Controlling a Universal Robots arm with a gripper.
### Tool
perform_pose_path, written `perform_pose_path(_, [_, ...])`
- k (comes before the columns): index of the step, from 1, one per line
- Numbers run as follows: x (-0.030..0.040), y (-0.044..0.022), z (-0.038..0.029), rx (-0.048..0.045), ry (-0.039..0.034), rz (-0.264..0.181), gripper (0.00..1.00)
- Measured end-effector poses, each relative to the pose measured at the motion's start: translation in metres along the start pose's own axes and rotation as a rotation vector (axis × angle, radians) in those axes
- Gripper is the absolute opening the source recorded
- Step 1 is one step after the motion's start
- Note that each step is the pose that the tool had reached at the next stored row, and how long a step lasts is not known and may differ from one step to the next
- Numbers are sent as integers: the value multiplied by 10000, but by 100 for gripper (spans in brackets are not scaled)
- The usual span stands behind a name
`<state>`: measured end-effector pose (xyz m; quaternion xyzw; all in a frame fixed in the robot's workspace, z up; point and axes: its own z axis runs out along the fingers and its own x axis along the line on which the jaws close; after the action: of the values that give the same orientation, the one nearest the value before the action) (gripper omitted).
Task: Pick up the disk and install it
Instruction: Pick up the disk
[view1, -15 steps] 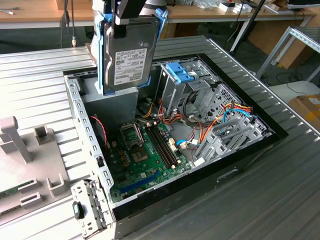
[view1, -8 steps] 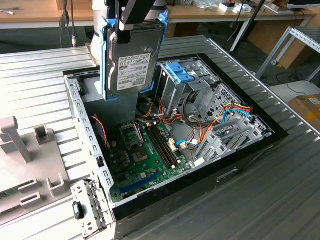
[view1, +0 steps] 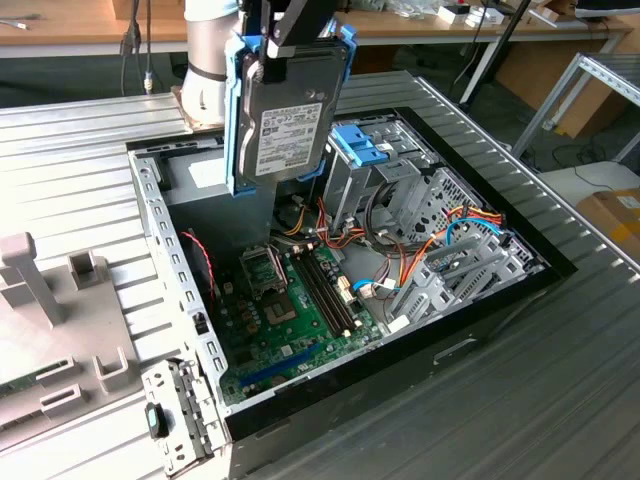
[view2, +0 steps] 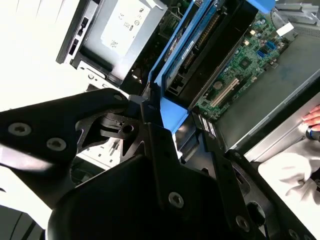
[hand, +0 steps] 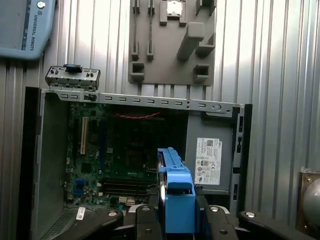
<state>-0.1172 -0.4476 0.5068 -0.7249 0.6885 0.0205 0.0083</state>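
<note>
A: Status?

B: My gripper (view1: 283, 45) is clamping shut on the disk (view1: 290, 125). I'm holding it upright in the air over the open case (view1: 150, 200).

A: Risks?

B: I'm gripping near its top end, so it could be slipping or tilting in the jaws. Below it, loose cables (view1: 400, 265) are crowding the drive cage (view1: 385, 175), so I'm expecting a snag. Farther out, a person's hand (view2: 312, 117) is sitting near the case.
</note>
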Motion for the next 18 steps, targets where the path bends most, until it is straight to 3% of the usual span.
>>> perform_pose_path(2, [-3,-111,-1,-1,11,-1,36])
perform_pose_path(5, [-8,-330,-5,-2,42,1,36])
perform_pose_path(10, [-23,-598,-9,-4,66,0,36])
perform_pose_path(13, [-35,-714,-10,-4,79,0,36])
perform_pose_path(15, [-51,-840,-11,-5,98,2,36])
perform_pose_path(18, [-57,-950,-13,-6,109,1,36])
